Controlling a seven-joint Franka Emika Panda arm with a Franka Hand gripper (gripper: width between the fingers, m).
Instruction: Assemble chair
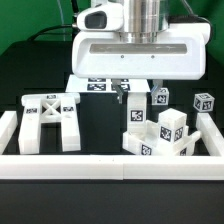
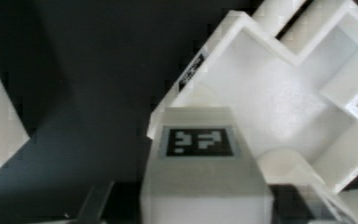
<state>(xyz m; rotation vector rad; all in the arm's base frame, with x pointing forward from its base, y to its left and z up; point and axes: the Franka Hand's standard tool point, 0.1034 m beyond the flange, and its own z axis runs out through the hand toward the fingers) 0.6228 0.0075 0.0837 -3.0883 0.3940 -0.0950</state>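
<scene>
— Well, how does the claw [image 1: 124,92] stand?
— Clamped on a tagged chair part [image 2: 199,140], mid-bench [image 1: 100,128] in the exterior view. The X-braced frame [image 1: 50,116] lies at eight o'clock from it, and the small posts [image 1: 172,128] crowd in at four.
— And the risk?
— The grip looks close to one end, I judge. On lifting, the long part may swing or slip and knock the posts just beside it.
</scene>
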